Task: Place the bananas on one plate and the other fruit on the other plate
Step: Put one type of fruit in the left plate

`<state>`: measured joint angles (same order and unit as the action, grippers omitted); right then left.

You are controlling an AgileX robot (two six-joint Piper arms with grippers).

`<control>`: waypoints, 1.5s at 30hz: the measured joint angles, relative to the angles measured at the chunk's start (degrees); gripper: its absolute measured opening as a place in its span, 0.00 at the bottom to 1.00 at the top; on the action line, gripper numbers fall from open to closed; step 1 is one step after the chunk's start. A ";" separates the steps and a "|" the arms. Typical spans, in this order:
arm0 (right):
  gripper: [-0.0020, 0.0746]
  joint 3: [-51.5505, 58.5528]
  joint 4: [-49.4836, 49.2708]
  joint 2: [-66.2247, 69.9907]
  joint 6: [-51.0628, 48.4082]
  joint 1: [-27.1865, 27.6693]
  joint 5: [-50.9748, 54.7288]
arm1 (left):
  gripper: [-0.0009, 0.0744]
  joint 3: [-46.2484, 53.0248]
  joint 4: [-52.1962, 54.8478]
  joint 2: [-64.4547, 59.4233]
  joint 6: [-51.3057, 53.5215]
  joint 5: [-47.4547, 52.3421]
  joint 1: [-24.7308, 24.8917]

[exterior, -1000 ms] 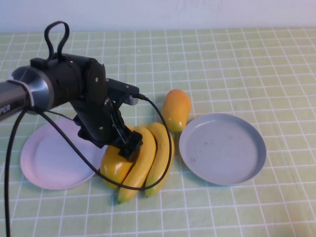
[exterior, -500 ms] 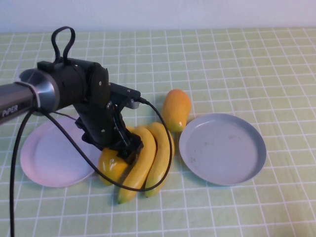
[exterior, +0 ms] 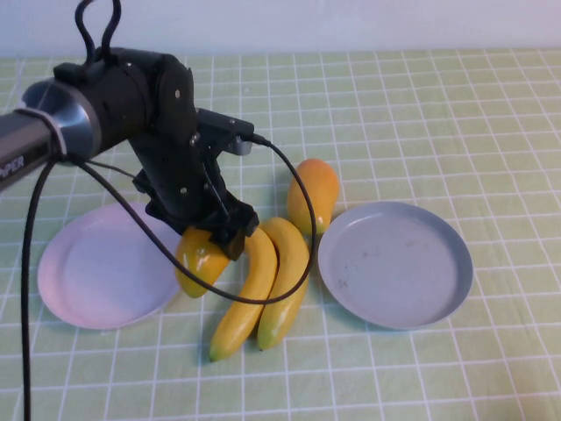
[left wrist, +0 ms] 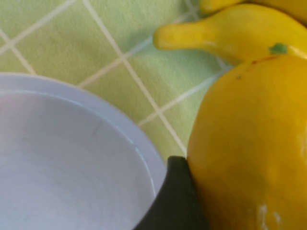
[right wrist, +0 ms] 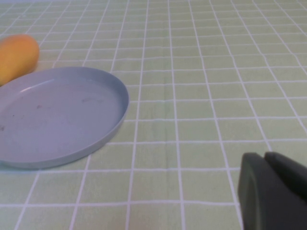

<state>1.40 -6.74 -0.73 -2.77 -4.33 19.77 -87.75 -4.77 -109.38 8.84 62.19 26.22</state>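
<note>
high view: left gripper (exterior: 213, 239) clamped on one mango (exterior: 201, 261), held between pink plate (exterior: 101, 272) and two bananas (exterior: 261, 285); mango's long axis tilted, bananas lengthwise near-to-far. Second mango (exterior: 313, 195) just beyond grey-blue plate (exterior: 394, 263).
left wrist: gripper finger (left wrist: 175, 201) touching mango, pink plate rim beside it.
right wrist: right gripper (right wrist: 273, 191) low over tabletop (right wrist: 201, 96); fully shut.

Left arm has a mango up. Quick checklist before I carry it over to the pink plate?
1. Left tool shut on the held mango: ok.
2. Mango lifted off the bananas: cannot tell.
3. Pink plate free to receive it: ok.
4. Second mango waiting beside the grey-blue plate: ok.
5. Right tool parked away from the fruit: ok.
</note>
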 joint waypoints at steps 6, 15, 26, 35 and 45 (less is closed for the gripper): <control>0.01 0.00 0.00 0.00 0.00 0.00 0.00 | 0.70 -5.60 0.93 0.12 0.00 6.76 -0.77; 0.01 0.00 0.00 0.00 0.00 0.00 0.00 | 0.70 -0.99 3.63 1.17 -0.35 7.39 -13.30; 0.01 0.00 0.00 0.00 0.00 0.00 0.00 | 0.70 3.24 4.38 1.17 0.59 3.27 -21.37; 0.01 0.00 0.00 0.00 0.00 0.00 0.00 | 0.70 3.24 0.36 0.00 2.43 0.00 -21.37; 0.01 0.00 0.00 0.00 0.00 0.00 0.00 | 0.88 3.24 2.47 -1.02 2.87 -2.79 -21.37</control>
<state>1.40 -6.74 -0.73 -2.77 -4.33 19.77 -84.51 -2.30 -110.40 11.71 59.39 4.85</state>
